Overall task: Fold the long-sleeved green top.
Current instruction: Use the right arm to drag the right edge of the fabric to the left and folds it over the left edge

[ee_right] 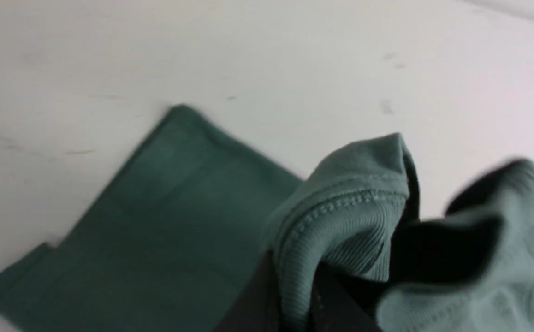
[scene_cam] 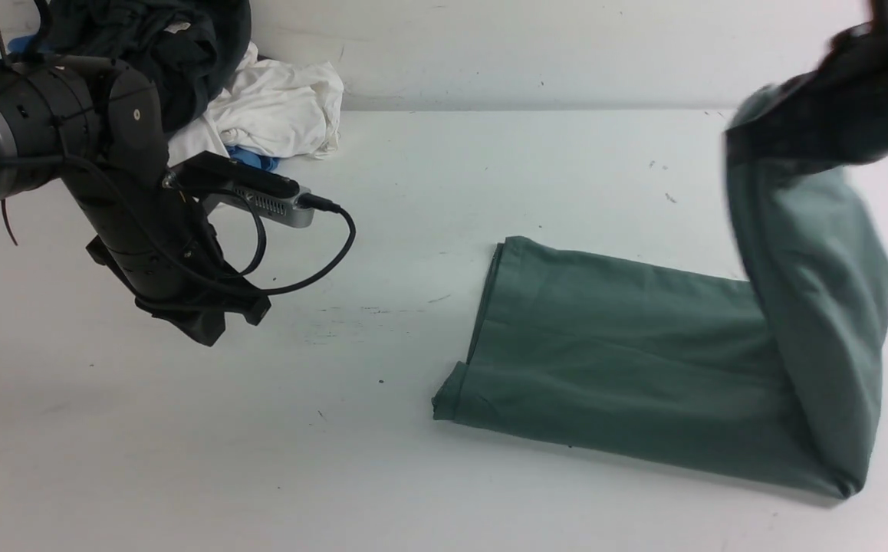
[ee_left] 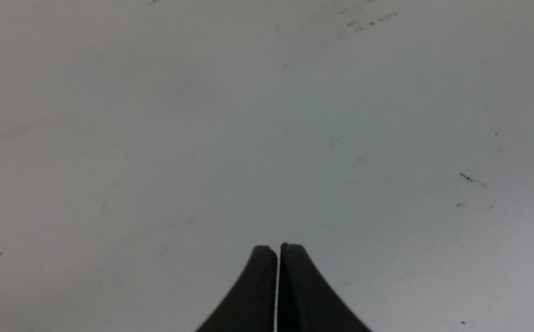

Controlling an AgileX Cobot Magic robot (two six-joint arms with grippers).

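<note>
At table (scene_cam: 490,153) right, right gripper (scene_cam: 766,146) clamps ribbed edge of green long-sleeved top (scene_cam: 628,360), raised mid-fold; next, carry it over the flat half. Left gripper (ee_left: 278,251) pressed together, empty.

Right gripper (scene_cam: 760,142) holds the green long-sleeved top (scene_cam: 628,345) partly raised.

Front view wide over table (scene_cam: 183,460), left wrist close above it, right wrist shares green top (ee_right: 165,221)

Matt knit green long-sleeved top (scene_cam: 643,360) with ribbed edge, smooth matt white table (scene_cam: 183,445)
</note>
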